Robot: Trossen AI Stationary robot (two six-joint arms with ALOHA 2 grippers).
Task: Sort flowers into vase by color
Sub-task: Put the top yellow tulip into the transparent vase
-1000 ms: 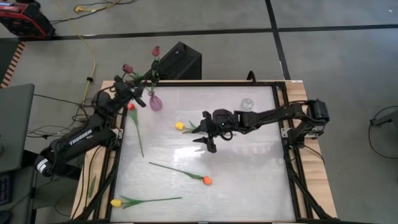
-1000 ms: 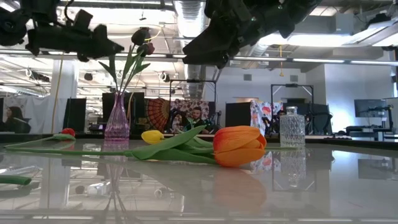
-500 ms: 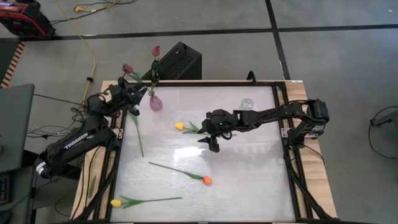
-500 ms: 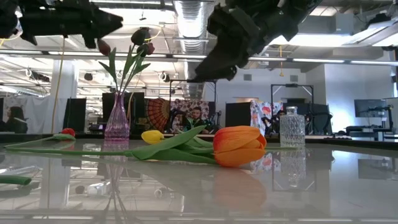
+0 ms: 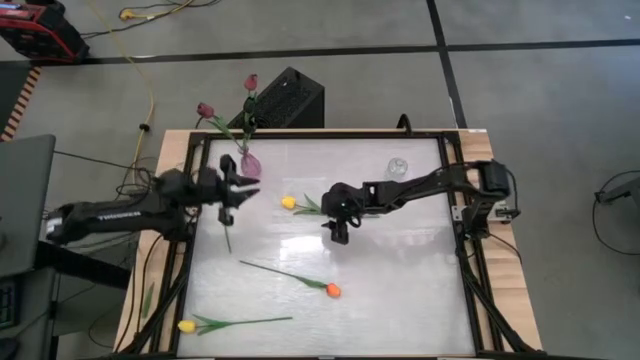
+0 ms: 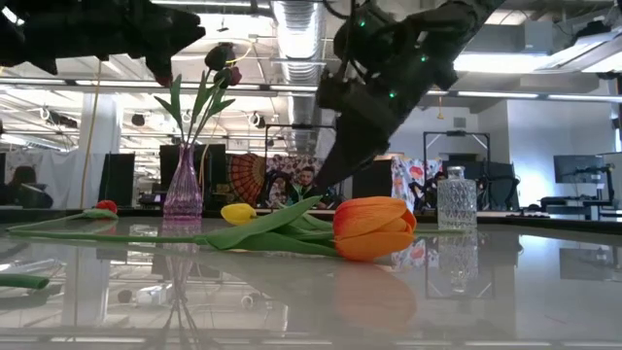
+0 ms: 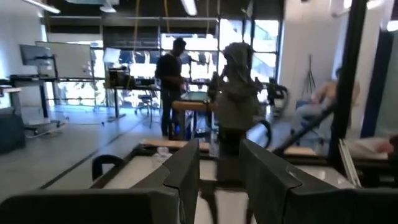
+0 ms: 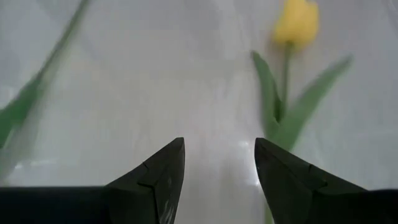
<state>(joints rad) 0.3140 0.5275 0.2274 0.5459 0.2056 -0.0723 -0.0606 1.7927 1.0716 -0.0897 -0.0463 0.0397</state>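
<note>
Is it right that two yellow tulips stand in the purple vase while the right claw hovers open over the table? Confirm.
Wrong colour: the tulips in the purple vase are maroon, as the high view shows. The right claw does hover open over the table.

Pink vase (image 5: 250, 165) holding maroon tulips (image 5: 205, 110); yellow tulip (image 5: 288, 203), orange tulip (image 5: 332, 291), green stems; white surface (image 5: 400, 290); black arms.

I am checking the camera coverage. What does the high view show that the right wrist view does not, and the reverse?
Only the high view shows the purple vase holding two maroon tulips, the clear glass vase, the orange tulip, the left gripper and both arms. Only the right wrist view shows, close up, the right gripper with open, empty fingers. Both show the yellow tulip lying on the table.
</note>
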